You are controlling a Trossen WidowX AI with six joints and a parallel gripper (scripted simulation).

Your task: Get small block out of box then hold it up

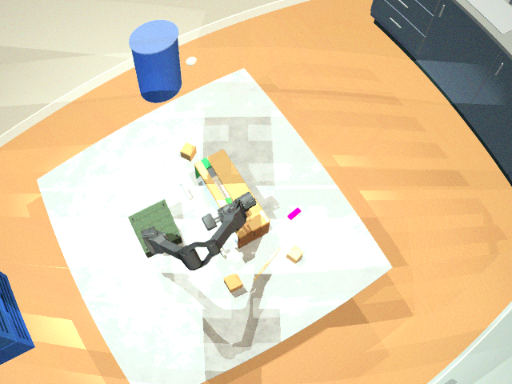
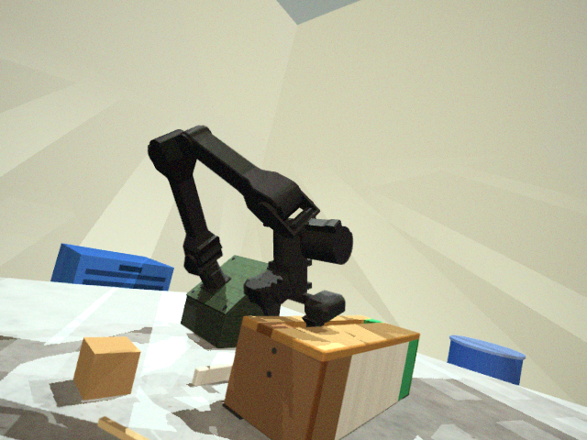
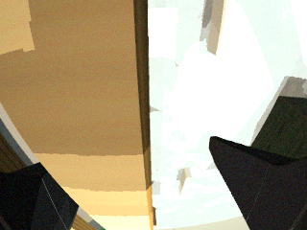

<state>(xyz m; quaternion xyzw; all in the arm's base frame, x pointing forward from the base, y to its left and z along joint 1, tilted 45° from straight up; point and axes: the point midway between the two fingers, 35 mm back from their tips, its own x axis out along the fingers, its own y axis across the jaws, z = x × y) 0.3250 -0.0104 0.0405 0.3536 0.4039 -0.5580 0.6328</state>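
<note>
Black and spread wide, our hand (image 1: pixel 221 213) (image 2: pixel 293 318) (image 3: pixel 153 145) points down at the box (image 1: pixel 223 163) (image 2: pixel 280 392) (image 3: pixel 86 96), with nothing between its fingers. One finger is over the box's top, the other out past its edge, over the bench (image 1: pixel 124 165) (image 2: pixel 28 302) (image 3: pixel 192 96). We cannot tell from these views whether either tip touches the wood.

We cannot pick out the small block for certain; a green patch (image 1: pixel 228 200) shows in the slot along the box's top, right by the hand, but we cannot say whether that is it. The box stands upright on the bench, between our green base (image 1: pixel 140 218) (image 2: pixel 204 322) (image 3: pixel 288 125) and a magenta bar (image 1: pixel 294 213). We see a wooden cube (image 1: pixel 188 151) near the box's far end, and two more, a tan cube (image 1: pixel 234 282) (image 2: pixel 106 369) and a pale cube (image 1: pixel 294 254), past the other end, with a thin stick (image 1: pixel 267 262) (image 2: pixel 120 428) between those two.
</note>
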